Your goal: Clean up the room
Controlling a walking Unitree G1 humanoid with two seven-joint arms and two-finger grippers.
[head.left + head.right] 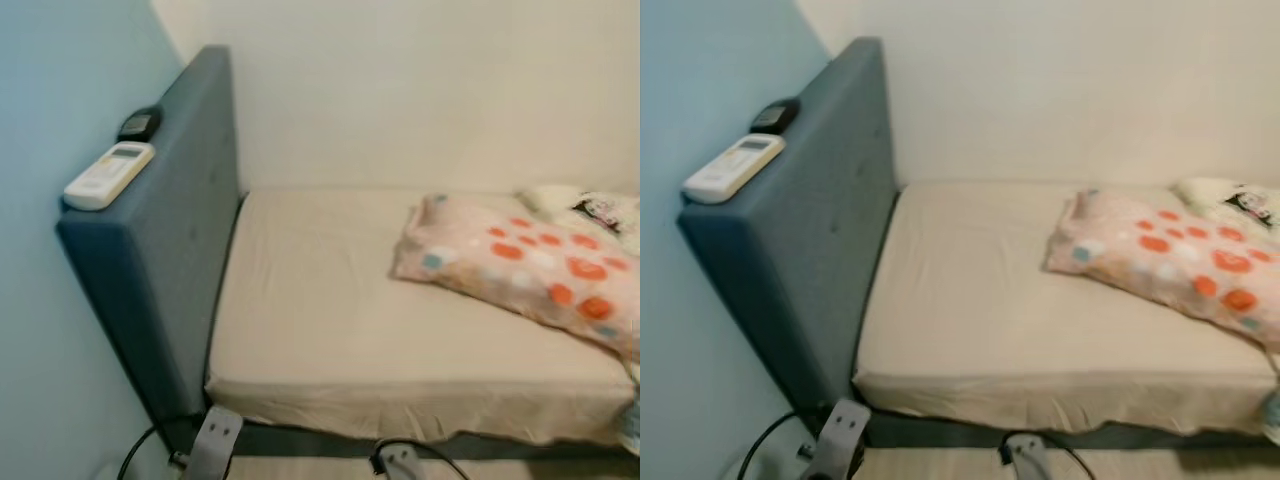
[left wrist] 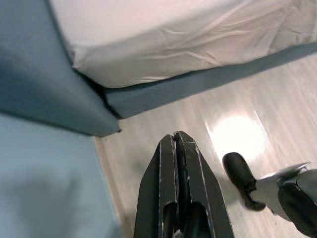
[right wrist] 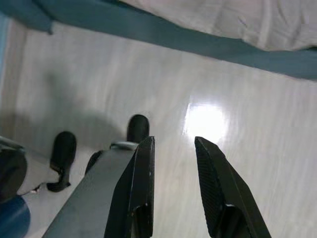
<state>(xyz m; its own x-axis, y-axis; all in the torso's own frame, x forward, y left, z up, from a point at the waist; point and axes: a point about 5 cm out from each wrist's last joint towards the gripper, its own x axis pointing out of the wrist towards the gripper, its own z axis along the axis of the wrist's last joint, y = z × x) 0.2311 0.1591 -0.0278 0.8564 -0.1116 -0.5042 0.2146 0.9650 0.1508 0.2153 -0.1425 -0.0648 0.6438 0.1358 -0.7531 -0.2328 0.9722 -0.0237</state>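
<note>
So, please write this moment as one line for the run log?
left gripper: shut, low over floor | right gripper: open, empty | remote: on headboard | pillow: on bed

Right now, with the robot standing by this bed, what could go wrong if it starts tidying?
The white remote lies on the narrow top of the blue headboard, one end at its edge; a clumsy reach might knock it off. A dark object behind it faces the same risk. Both arms hang low: the left gripper is shut, the right gripper open, so raising them near the mattress could snag the sheet.
</note>
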